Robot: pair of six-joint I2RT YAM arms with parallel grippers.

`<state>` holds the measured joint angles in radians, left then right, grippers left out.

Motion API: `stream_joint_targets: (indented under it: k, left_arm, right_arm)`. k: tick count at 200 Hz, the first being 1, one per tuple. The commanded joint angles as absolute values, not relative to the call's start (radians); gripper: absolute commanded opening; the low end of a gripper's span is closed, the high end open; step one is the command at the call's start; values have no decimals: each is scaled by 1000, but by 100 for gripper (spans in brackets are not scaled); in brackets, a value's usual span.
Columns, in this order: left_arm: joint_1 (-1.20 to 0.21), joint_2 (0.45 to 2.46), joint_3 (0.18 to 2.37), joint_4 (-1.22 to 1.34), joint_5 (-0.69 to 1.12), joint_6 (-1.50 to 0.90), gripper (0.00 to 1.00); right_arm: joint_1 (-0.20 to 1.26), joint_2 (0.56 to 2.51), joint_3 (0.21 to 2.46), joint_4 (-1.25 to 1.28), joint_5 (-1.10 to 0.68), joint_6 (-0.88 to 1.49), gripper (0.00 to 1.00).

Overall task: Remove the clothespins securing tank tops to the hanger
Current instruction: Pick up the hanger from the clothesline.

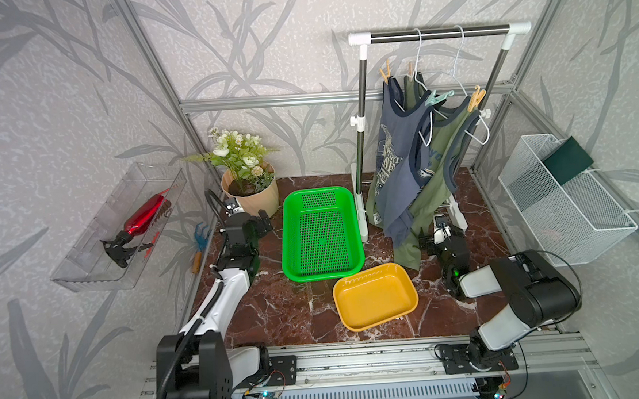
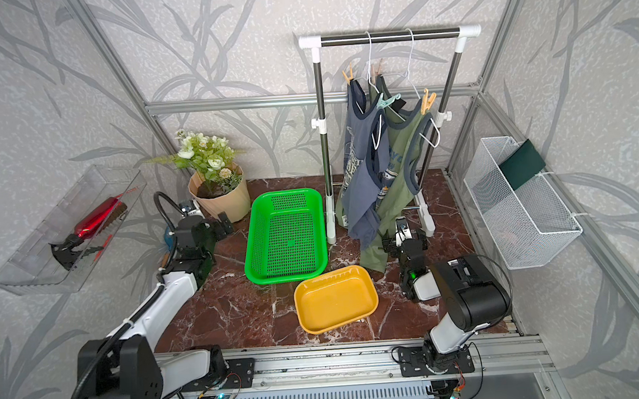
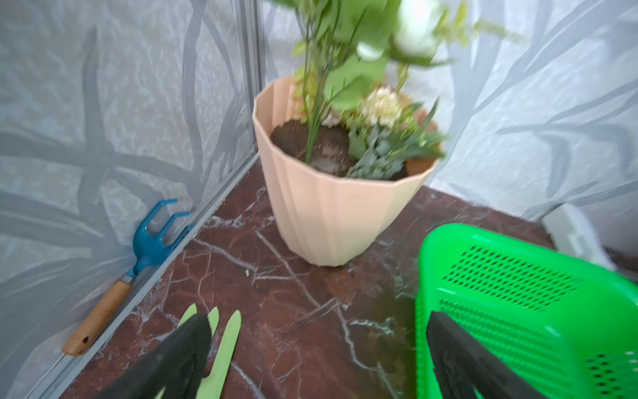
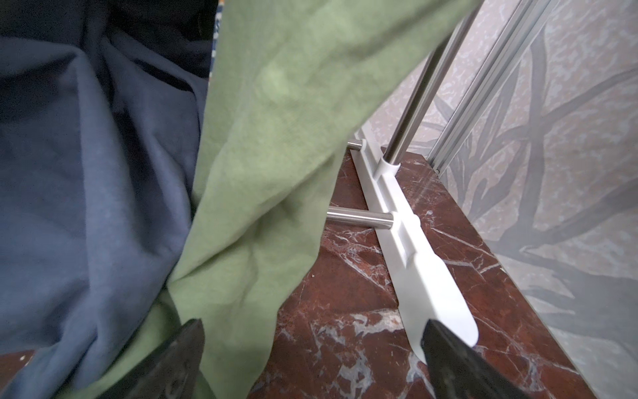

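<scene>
A robot test cell is posing as a home laundry corner: aluminium framing (image 1: 266, 102) is holding leaf-print wall panels (image 1: 56, 91) around a marble-look worktop (image 1: 279, 313), tank tops (image 1: 395, 157) are hanging on a clothes rack (image 1: 439, 33) at one o'clock, and potted flowers (image 1: 257, 202) are sitting at eleven.

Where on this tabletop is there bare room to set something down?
Bare marble lies between the left arm and the green basket, down to the yellow tray. Crowded under the rack, by the shirts and right end effector.
</scene>
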<state>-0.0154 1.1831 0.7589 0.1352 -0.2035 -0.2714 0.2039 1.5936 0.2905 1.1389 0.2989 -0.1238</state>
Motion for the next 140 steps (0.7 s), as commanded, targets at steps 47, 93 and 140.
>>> stream_joint_targets:
  k: [47,93,140]
  left_arm:
    - [-235,1119,857,-170,-166,-319,99]
    - [-326,1140,988,-317,-60,-357,99]
    - [-462,1208,1137,-483,-87,-334,99]
  right_arm:
    - [256,1153,669,238,298,-62,99]
    - [302,1095,1115,-475,124,38,100]
    - [316,1116,1536,-797,8,63,93]
